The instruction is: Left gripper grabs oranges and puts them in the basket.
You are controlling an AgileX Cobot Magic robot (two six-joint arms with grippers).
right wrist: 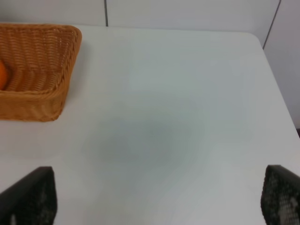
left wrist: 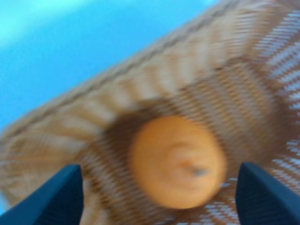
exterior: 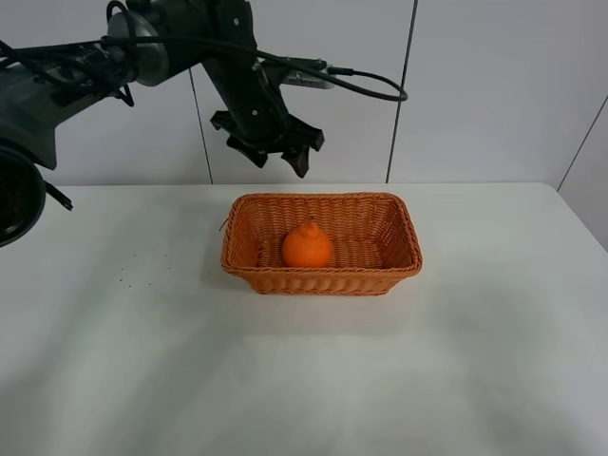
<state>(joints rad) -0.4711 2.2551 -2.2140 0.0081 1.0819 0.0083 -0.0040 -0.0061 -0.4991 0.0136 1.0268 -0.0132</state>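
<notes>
Hovering claw: black multi-fingered left gripper (exterior: 280, 158), spread wide, empty, above far rim of rectangular orange-brown wicker basket (exterior: 323, 282).
Fruit: round bright orange (exterior: 307, 246), inside basket.

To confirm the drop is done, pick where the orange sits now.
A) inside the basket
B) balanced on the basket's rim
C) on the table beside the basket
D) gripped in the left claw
A: the orange rests on the woven floor of the basket, while the left claw hangs open and empty above the back rim.
</notes>
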